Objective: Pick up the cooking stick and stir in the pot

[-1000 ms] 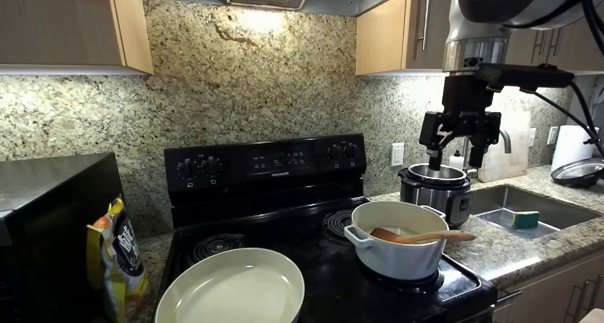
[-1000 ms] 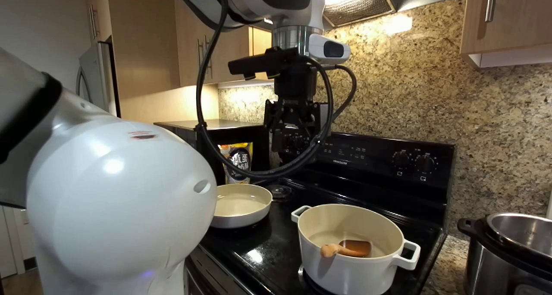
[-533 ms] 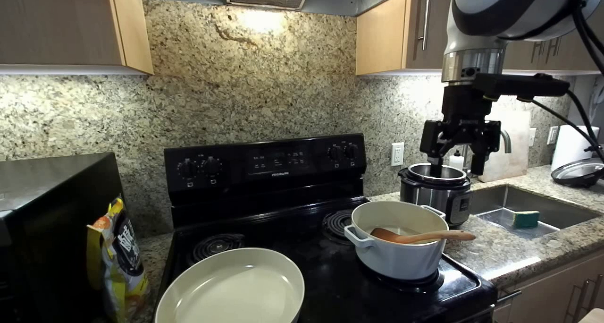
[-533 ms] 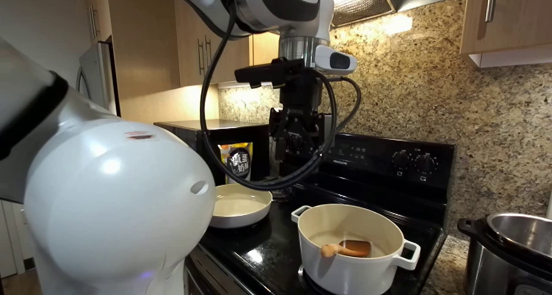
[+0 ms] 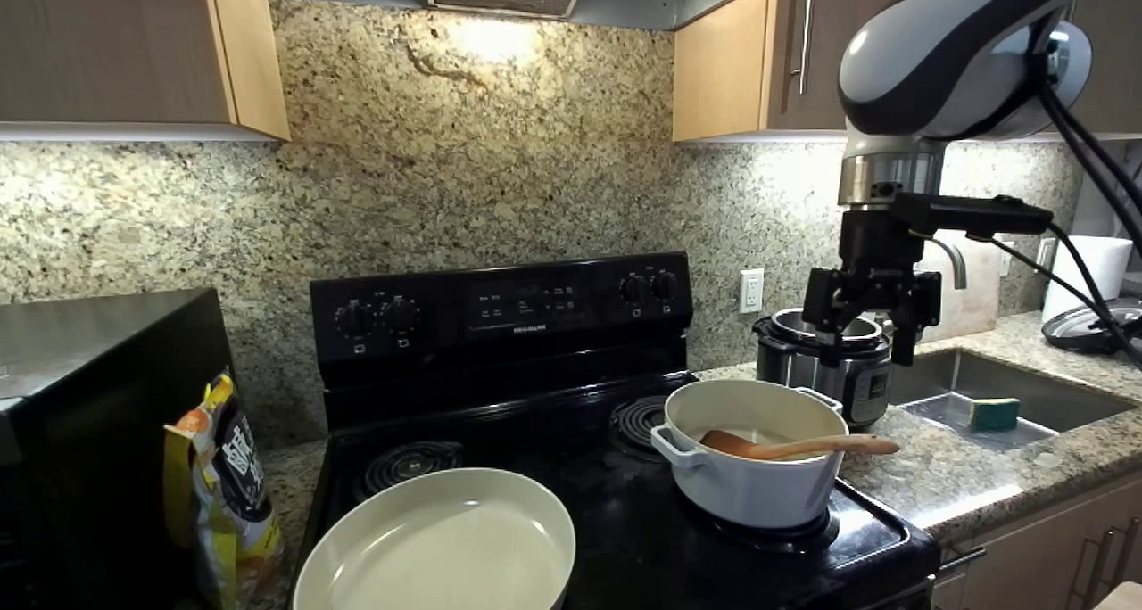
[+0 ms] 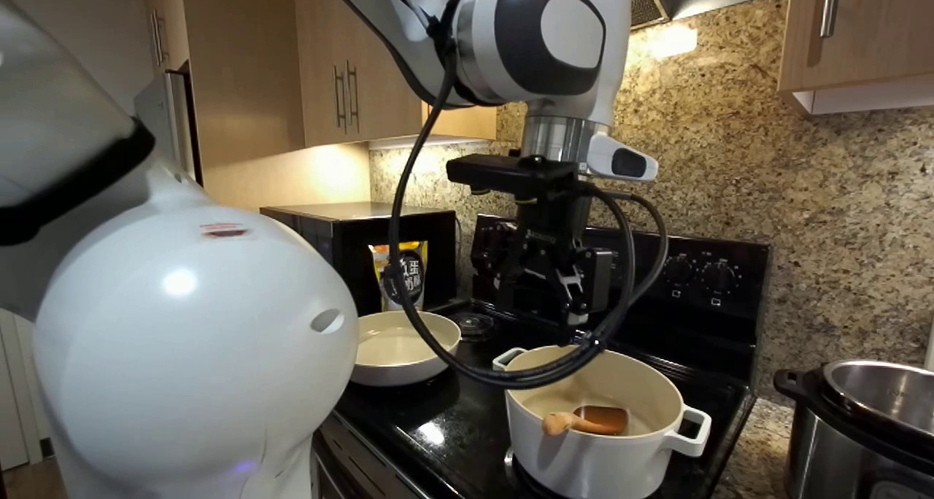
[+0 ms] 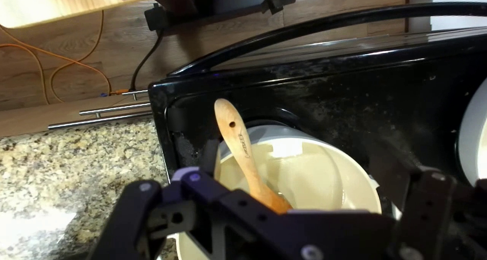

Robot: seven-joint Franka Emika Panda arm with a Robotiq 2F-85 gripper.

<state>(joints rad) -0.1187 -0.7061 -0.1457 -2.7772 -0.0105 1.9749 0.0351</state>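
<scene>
The cooking stick, light brown wood, leans in the white pot; its darker head is down inside and its handle crosses the rim and juts out. In an exterior view the stick shows end-on within the pot. My gripper hangs above, pointing down, jaws wide apart and holding nothing. From the wrist view, the stick lies between the spread fingers, nearer the left one, and apart from them as far as I can tell. Linkage hides the stick's head and part of the pot there.
A shallow white dish sits on the black stove. The steel pot stands on the counter behind the white pot, with the sink beyond. A snack bag leans by the microwave. The arm's cable loop hangs low near the gripper.
My gripper has come down in both exterior views and moved toward the white pot, staying open. The stick and pot have not moved.
</scene>
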